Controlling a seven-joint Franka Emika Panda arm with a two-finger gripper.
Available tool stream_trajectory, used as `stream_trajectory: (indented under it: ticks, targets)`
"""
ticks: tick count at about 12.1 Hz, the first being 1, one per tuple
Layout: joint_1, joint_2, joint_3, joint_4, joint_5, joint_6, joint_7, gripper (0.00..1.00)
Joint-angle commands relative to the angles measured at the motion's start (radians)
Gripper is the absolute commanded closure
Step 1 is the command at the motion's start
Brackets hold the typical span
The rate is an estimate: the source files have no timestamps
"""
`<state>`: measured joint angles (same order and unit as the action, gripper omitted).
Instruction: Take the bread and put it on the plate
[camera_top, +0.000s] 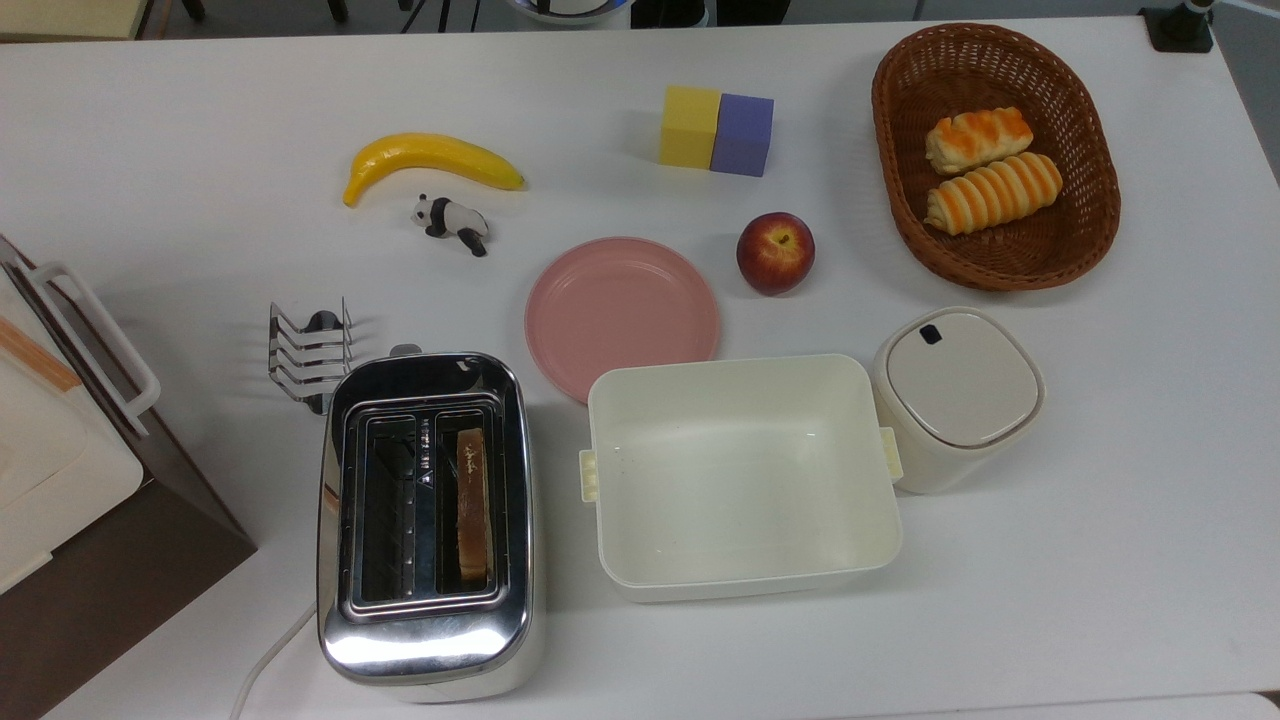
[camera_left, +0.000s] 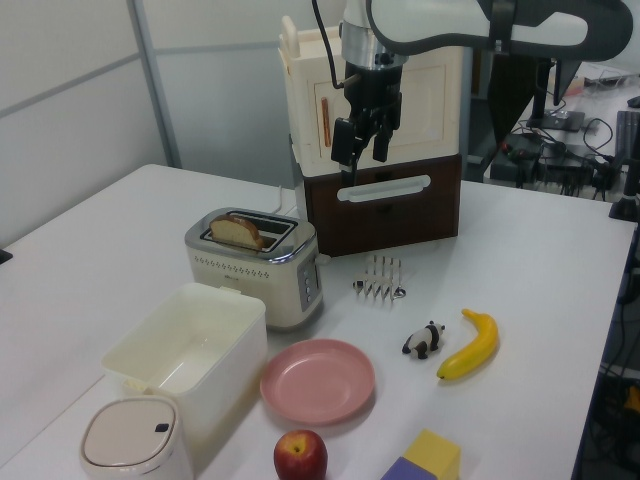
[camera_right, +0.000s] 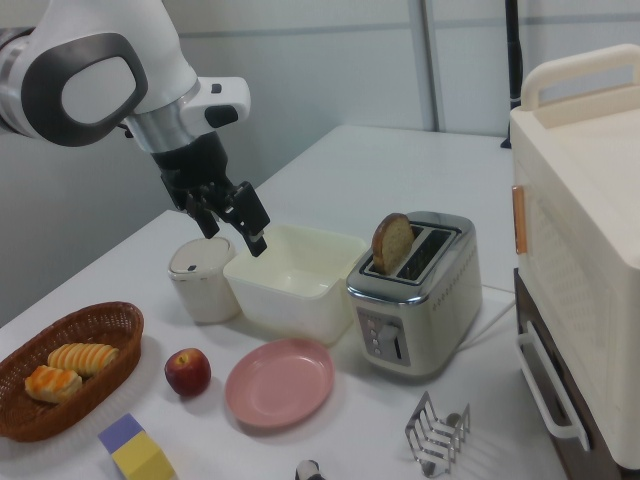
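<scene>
The bread (camera_top: 473, 505) stands edge-on in one slot of a chrome toaster (camera_top: 420, 650), on the top view's right side of it. In the left view the slice (camera_left: 236, 232) pokes out of the toaster (camera_left: 262, 278); the right view has it (camera_right: 392, 243) upright in the toaster (camera_right: 420, 300). The pink plate (camera_top: 622, 315) (camera_left: 318, 380) (camera_right: 280, 382) lies bare beside the toaster. My gripper (camera_left: 362, 158) (camera_right: 236, 240) hangs open and holds nothing, high above the table and well apart from the bread.
A cream tub (camera_top: 740, 470) sits between toaster and lidded bin (camera_top: 955, 395). An apple (camera_top: 775, 252), a basket (camera_top: 1090, 235) of rolls, blocks (camera_top: 716, 130), a banana (camera_top: 430, 162), a panda figure (camera_top: 452, 222) and a toast rack (camera_top: 308, 352) lie around. A cream cabinet (camera_top: 60, 440) stands at the top view's left.
</scene>
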<state>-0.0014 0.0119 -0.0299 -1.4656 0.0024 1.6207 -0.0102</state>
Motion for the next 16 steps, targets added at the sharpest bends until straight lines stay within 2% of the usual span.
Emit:
stream_trajectory:
  ticks: [1, 11, 16]
  targets:
    - [0.014, -0.024, -0.019, -0.015, -0.012, -0.048, -0.022, 0.0]
    - [0.02, -0.015, -0.009, -0.041, -0.013, -0.044, -0.03, 0.0]
    - [0.02, 0.109, -0.004, -0.032, -0.007, 0.29, -0.036, 0.0]
